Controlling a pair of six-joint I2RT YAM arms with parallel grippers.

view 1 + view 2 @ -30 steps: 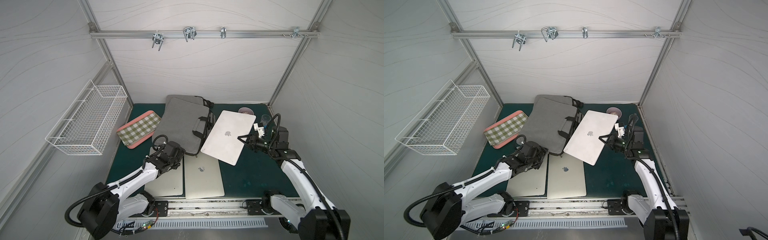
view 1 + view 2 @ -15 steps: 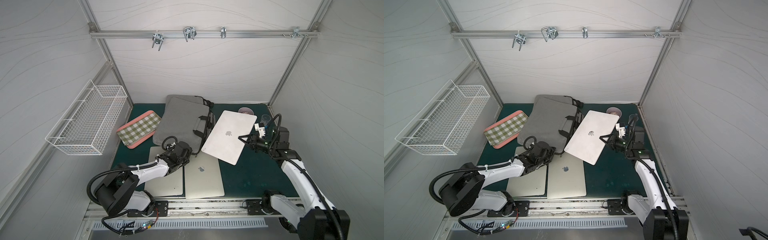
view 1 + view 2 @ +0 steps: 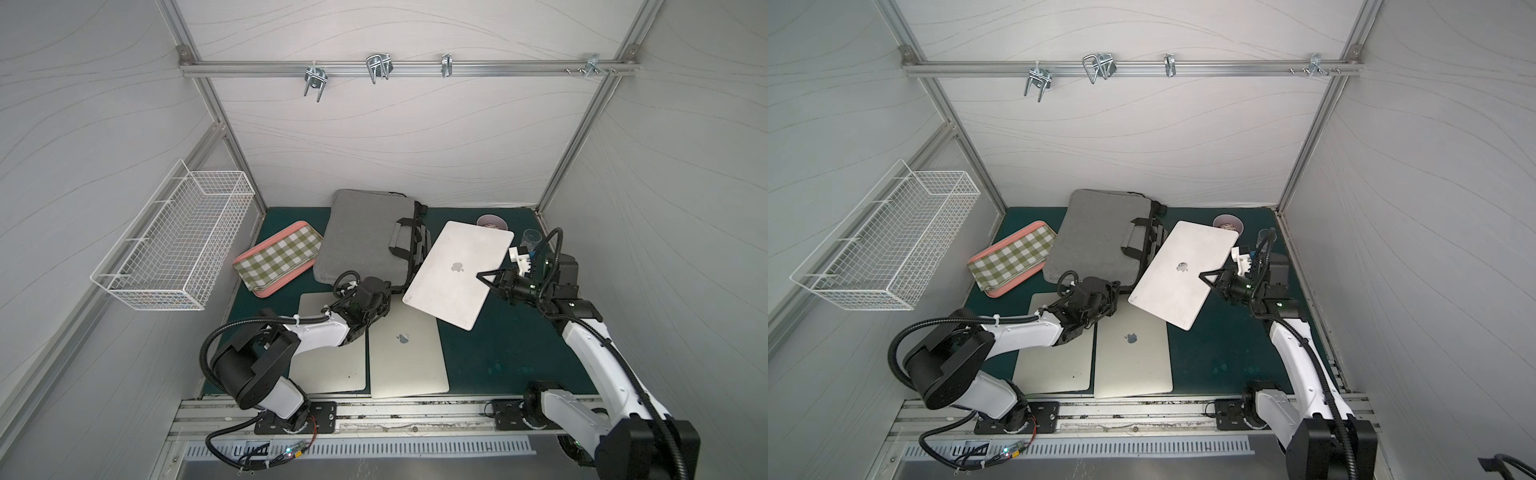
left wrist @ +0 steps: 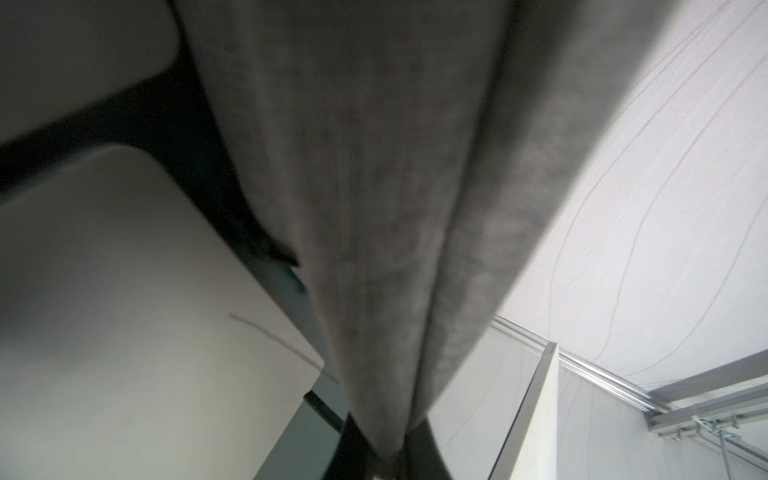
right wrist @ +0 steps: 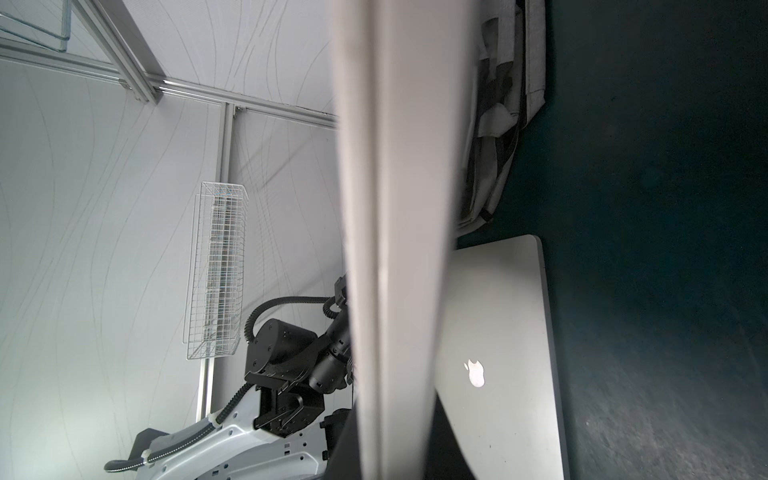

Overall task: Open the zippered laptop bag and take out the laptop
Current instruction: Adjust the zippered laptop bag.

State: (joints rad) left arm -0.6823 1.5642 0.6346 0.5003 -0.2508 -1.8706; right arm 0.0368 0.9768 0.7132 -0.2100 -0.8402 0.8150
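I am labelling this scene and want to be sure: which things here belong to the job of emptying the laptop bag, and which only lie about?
Belong to the job:
laptop bag
lifted laptop

Only lying about:
flat laptops
checked tray
wire basket
bowl
glass

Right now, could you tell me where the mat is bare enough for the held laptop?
Bare mat: front right, between the logo-up flat laptop and the right arm's base. Crowded: laptop bag, tray, other flat laptop centre-left; bowl, glass back right.
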